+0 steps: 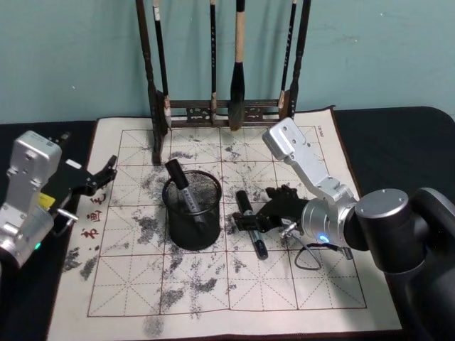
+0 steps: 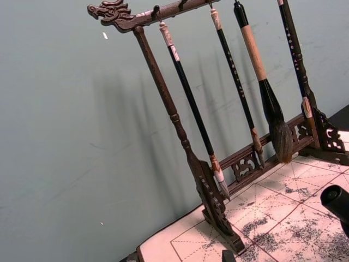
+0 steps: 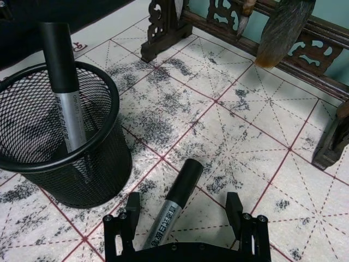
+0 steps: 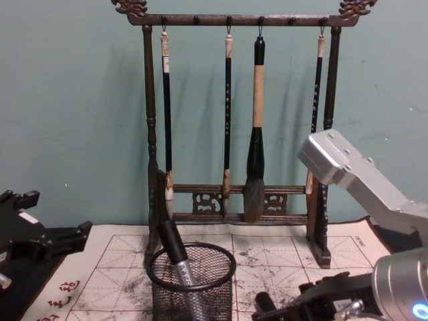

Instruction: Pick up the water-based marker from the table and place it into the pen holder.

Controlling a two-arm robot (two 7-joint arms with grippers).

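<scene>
The right gripper (image 3: 183,203), 3 o'clock of the mesh pen holder (image 1: 193,229), straddles the water-based marker (image 3: 173,207), fingers spread, unclamped; left gripper (image 1: 102,177) idles at 9 o'clock, fingers seemingly parted

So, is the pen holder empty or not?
Not empty: one marker leans inside the pen holder, its cap above the rim.

The grey barrel of the second marker (image 3: 69,109), standing in the pen holder (image 3: 101,174), carries print that looks like "deli". The water-based marker (image 3: 170,210) bears Chinese characters too small to read. Red characters (image 1: 90,232) mark the left margin of the mat (image 3: 262,136).
</scene>
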